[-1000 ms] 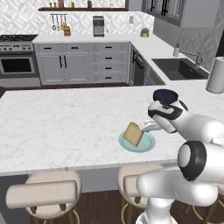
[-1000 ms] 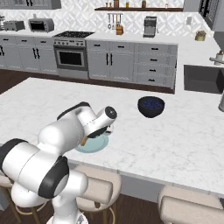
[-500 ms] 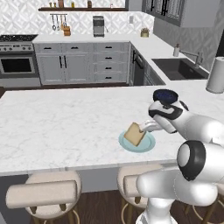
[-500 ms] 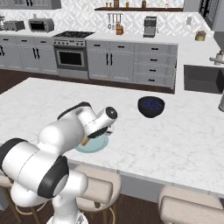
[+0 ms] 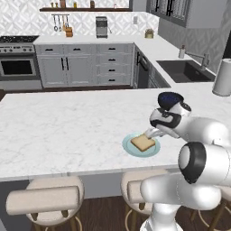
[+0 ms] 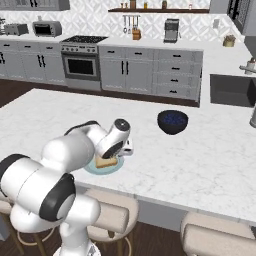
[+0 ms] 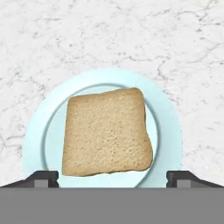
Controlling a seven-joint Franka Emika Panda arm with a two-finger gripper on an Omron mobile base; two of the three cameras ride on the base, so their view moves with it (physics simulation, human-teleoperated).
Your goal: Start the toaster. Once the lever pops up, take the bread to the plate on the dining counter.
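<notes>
Grey cabinets (image 5: 85, 67) with dark handles line the far wall, under a white worktop (image 5: 90, 39). A steel oven (image 5: 16, 67) sits at 10 o'clock, a patterned tile wall (image 5: 27, 20) and a shelf (image 5: 83, 8) above it. A dark sink (image 5: 182, 71) lies at 2 o'clock. Padded stools (image 5: 43, 198) stand at 7 o'clock on a dark wood floor (image 6: 20, 87).

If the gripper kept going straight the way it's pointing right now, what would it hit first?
Most likely the bread, lying flat on the plate straight ahead of the open gripper. The fingertips stand wider than the slice, so they might meet the plate's rim instead; depth is unclear.
</notes>
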